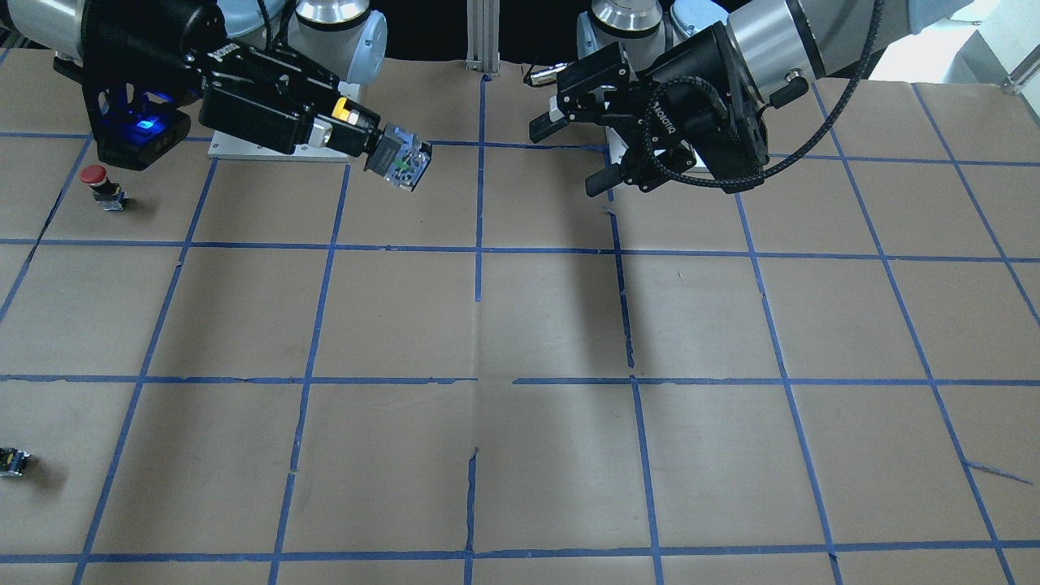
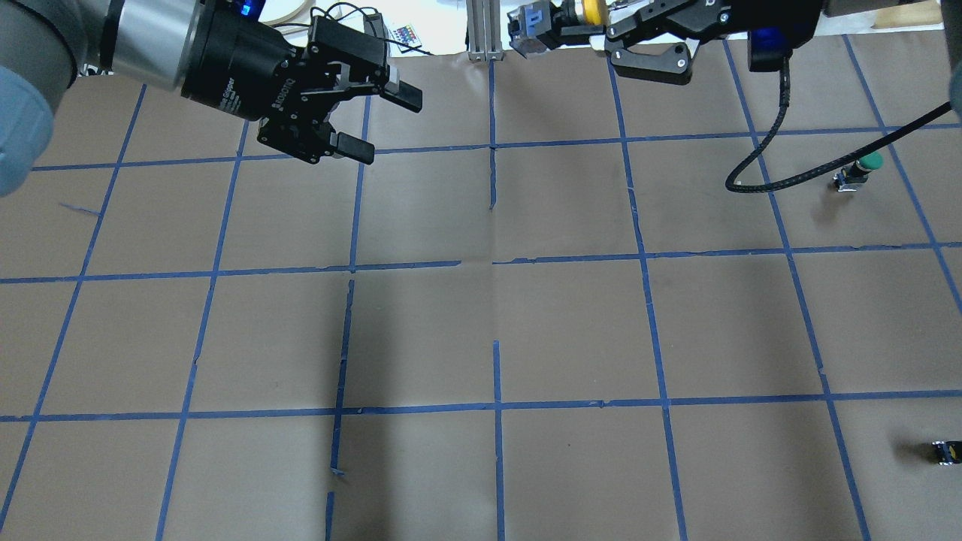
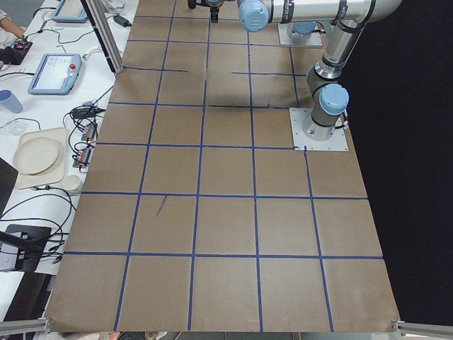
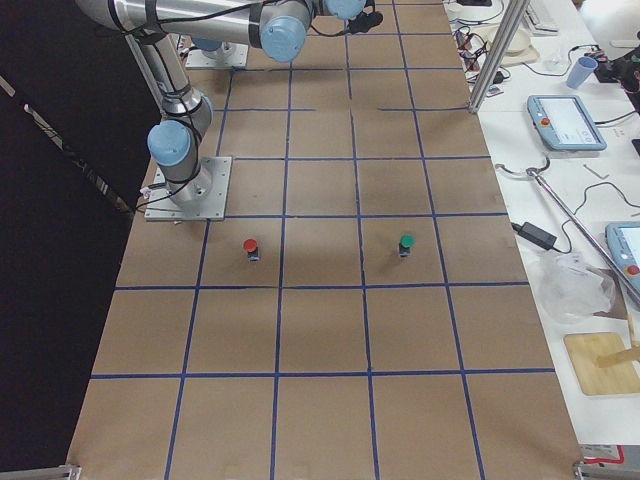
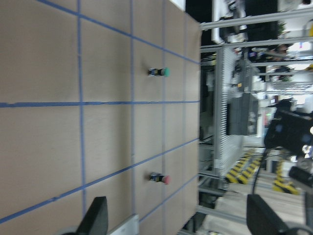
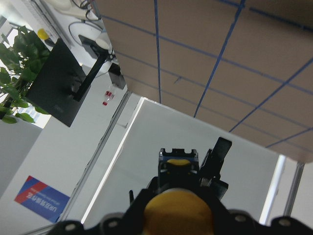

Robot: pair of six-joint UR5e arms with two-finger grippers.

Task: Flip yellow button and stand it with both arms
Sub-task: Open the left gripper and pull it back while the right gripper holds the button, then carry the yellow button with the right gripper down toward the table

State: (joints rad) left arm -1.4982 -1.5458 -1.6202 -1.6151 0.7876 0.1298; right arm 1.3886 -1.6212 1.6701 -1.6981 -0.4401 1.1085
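Right gripper (image 1: pixel 357 134): clenched on yellow button (image 1: pixel 351 112), held aloft, sideways — right wrist view shows its cap between the fingers.
Left gripper (image 1: pixel 569 156): released, empty, well apart.
Front view: red button (image 1: pixel 99 185) on bench (image 1: pixel 520 325).
Overhead: green button (image 2: pixel 864 164) instead.

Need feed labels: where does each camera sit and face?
Front-facing: across the table, facing the robot; right arm holds the yellow button.
Overhead: behind the robot, looking down ahead; left arm, jaws open.
Exterior left: table end, along it; left arm nearest.
Exterior right: opposite end; right arm nearest.
Left wrist: across the table, past its jaws.
Right wrist: past its jaws and yellow button.
Exterior right, left wrist share: red button.
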